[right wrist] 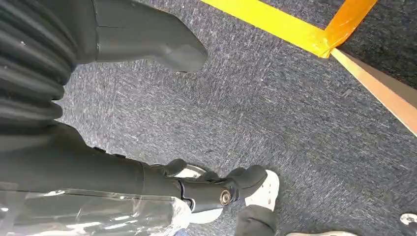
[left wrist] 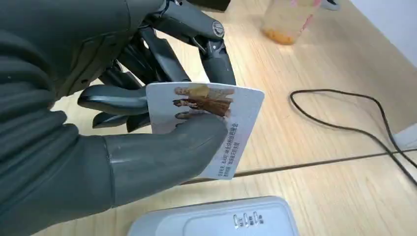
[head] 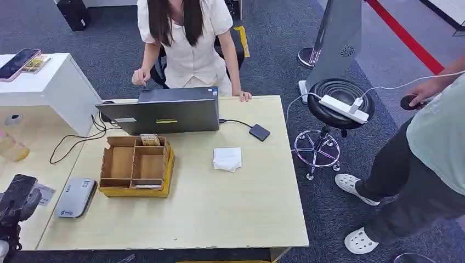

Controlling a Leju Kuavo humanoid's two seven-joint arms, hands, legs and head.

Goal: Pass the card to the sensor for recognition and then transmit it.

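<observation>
Our left hand has the card pinched between thumb and fingers, hovering just above the grey sensor at the near left of the tabletop. We'd judge the best move is to lower the card flat over the sensor's face and keep it level. From the head view we get the sensor beside the cardboard organiser; the left wrist view gives us the grip itself. Our right hand hangs over the carpet with fingers spread, holding nothing.
</observation>
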